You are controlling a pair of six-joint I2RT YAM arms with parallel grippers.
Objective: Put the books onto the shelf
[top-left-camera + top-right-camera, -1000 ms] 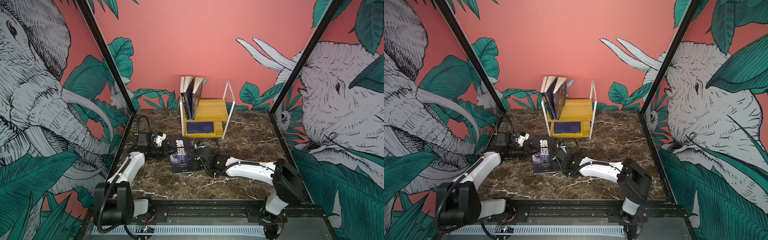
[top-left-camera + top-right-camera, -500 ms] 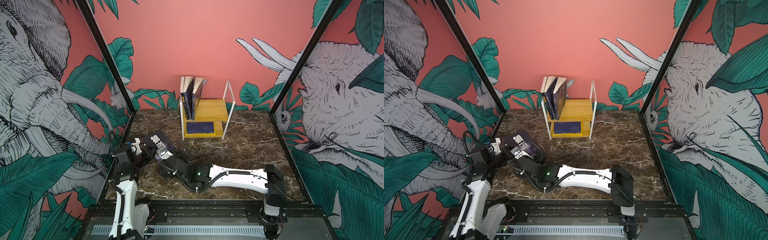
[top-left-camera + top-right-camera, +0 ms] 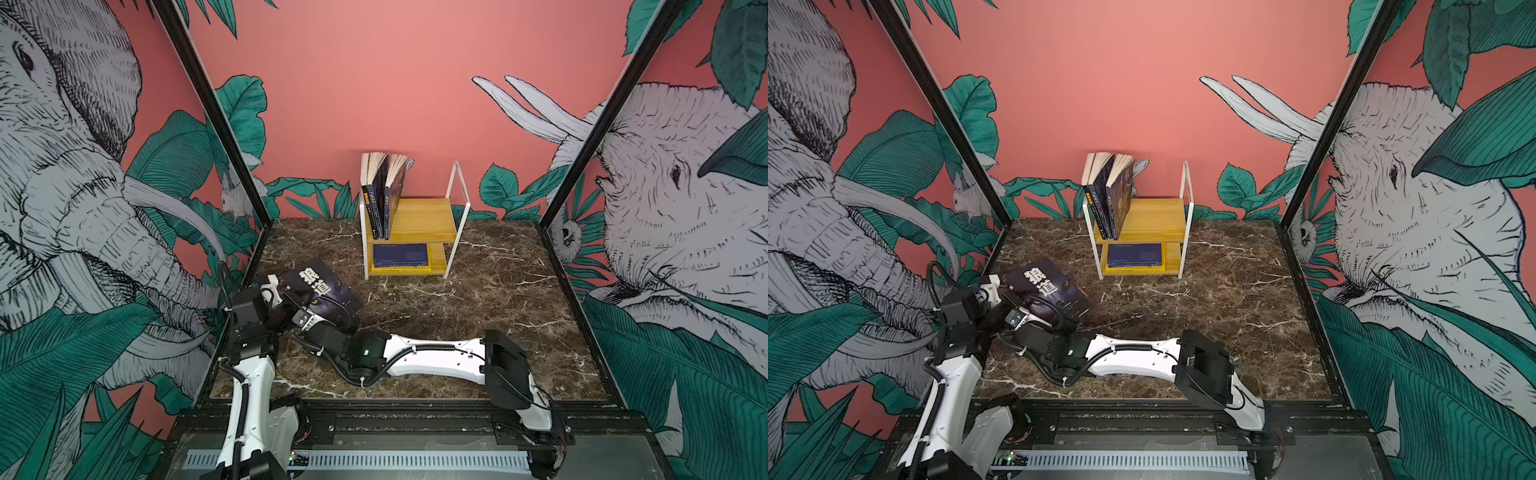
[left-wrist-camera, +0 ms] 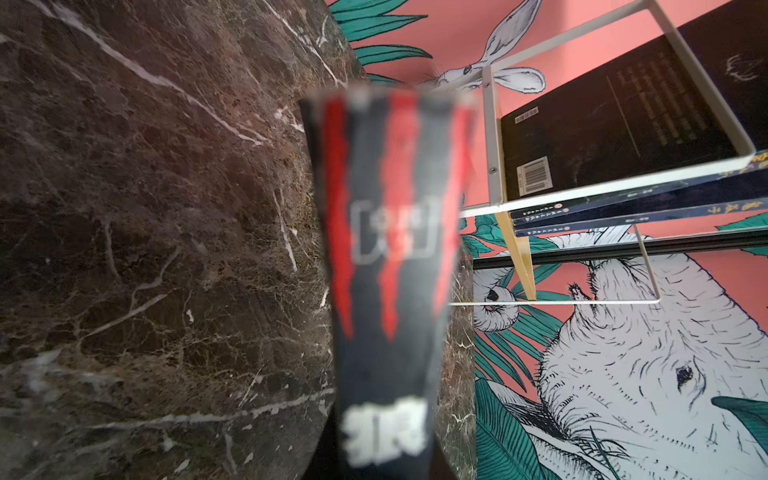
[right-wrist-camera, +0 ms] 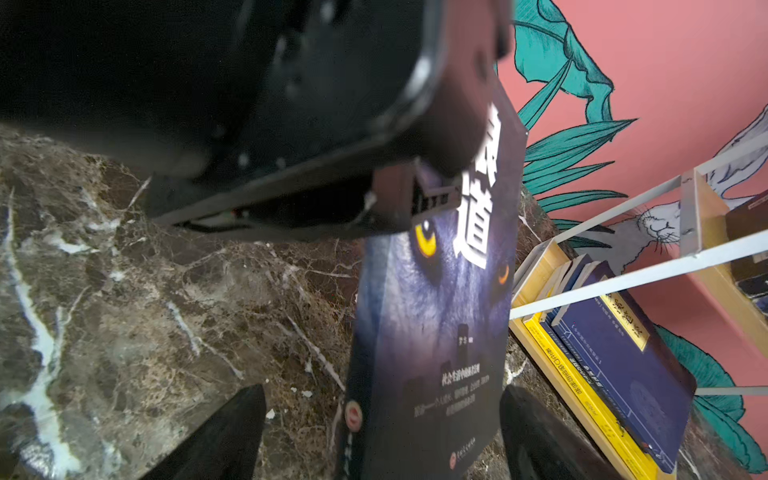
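One book seems left to place: near the worktop's (image 3: 478, 316) left edge the left hand (image 3: 287, 290) pinches the black wolf book (image 3: 322, 283), tilted up, while the right hand (image 5: 382, 392) stands spread around its lower end. Midway along the back edge the shelf (image 3: 424, 218) already holds three upright books (image 3: 380, 195) on top and a flat stack (image 3: 400, 254) below.

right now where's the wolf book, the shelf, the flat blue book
wolf book (image 3: 322, 286), in a top view, front cover
shelf (image 3: 424, 218), in a top view, bare upper board
flat blue book (image 3: 400, 254), in a top view, cover middle
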